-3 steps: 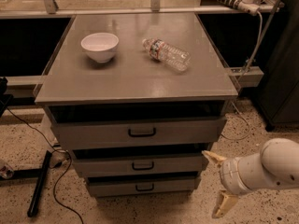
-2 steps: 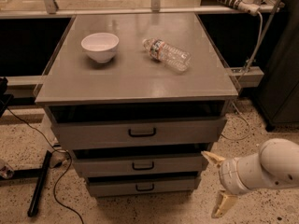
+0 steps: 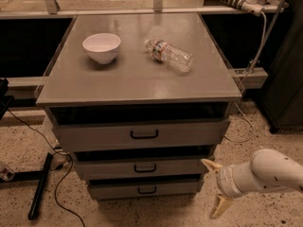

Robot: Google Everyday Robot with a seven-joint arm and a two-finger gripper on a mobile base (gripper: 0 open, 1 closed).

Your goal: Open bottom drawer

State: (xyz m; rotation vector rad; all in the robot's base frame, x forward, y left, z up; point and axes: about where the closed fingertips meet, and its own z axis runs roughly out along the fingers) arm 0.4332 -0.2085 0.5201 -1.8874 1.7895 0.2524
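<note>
Two fingers [image 3: 211, 164] spread apart and empty, the gripper [image 3: 215, 187] hangs just right of the bottom drawer [image 3: 113, 191], apparently readied to reach across and hook its black loop handle [image 3: 147, 190].

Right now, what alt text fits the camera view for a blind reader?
The robot's gripper, fingers spread, hangs low beside the right end of a grey three-drawer cabinet, level with the bottom drawer but clear of its black handle. On the cabinet top sit a white bowl and a plastic bottle lying on its side.
</note>
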